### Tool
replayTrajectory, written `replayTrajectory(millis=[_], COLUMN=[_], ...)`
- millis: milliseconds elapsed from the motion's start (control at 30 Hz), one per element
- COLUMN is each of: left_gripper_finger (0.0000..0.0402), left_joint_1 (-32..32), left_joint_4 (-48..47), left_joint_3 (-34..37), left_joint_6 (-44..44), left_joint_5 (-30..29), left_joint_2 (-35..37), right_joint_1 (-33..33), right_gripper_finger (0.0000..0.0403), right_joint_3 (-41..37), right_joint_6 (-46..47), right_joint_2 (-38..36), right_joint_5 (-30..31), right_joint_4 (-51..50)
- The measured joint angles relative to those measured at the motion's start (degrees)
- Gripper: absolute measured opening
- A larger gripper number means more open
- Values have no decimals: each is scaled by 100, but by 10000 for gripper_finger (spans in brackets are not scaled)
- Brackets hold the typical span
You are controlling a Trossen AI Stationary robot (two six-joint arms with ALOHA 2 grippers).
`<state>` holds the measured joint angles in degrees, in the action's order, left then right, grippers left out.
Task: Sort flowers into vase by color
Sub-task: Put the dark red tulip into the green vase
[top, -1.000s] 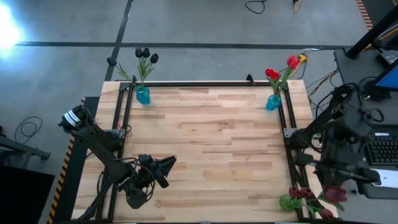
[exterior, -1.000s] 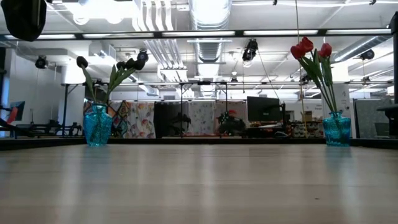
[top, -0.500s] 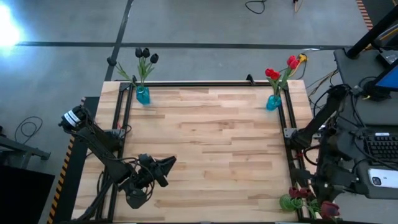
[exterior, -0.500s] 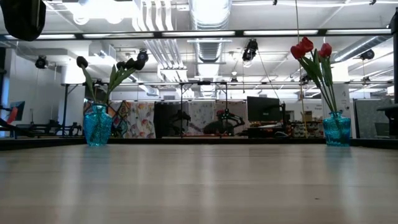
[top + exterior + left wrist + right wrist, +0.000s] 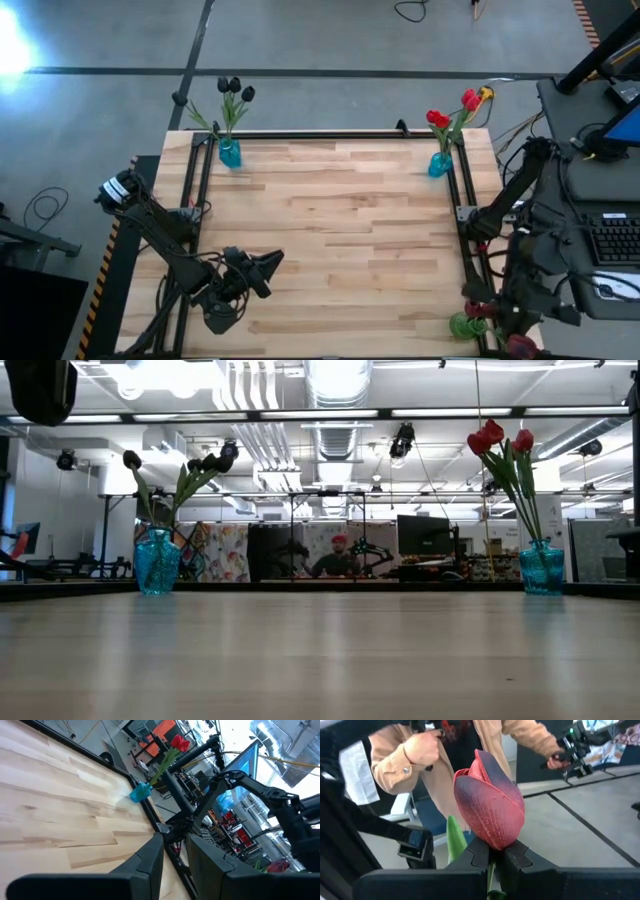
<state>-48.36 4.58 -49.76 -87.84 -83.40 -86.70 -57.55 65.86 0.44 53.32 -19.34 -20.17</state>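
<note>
Rising between the right fingers (image 5: 512, 857), a red tulip (image 5: 490, 800), stem pinched.

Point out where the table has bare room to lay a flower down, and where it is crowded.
The wooden table is bare between the black-tulip vase, the red-tulip vase and the left gripper. It is crowded off the near right corner: the flower bundle and the right gripper, shut on a red tulip.

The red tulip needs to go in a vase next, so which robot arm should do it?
The right one. Its gripper already pinches the red fabric tulip by the table's near right corner, on the red-flower blue glass vase's side. The left gripper is empty.
</note>
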Motion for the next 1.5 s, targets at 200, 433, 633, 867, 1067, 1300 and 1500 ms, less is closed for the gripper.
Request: replayTrajectory(millis=[200,433,633,867,1067,1300,1500], left_gripper_finger=[75,75,75,75,75,75,75], left_joint_1=[0,0,0,0,0,0,0], left_joint_4=[102,168,190,210,303,289,271], left_joint_3=[-2,-4,-4,-4,-3,-99,-184], left_joint_6=[-5,-3,1,6,8,92,322], left_joint_5=[0,80,192,195,224,356,353], left_joint_2=[17,21,28,28,33,33,33], right_joint_1=[1,-59,-171,-187,-187,-187,-201], right_gripper_finger=[12,12,12,16,61,127,147], right_joint_3=[-489,-925,-1031,-918,-889,-878,-678], right_joint_6=[-4,0,231,617,414,265,248], right_joint_2=[0,4,2,2,6,2,0], right_joint_5=[14,27,-12,-12,10,158,152], right_joint_4=[316,330,250,237,230,230,51])
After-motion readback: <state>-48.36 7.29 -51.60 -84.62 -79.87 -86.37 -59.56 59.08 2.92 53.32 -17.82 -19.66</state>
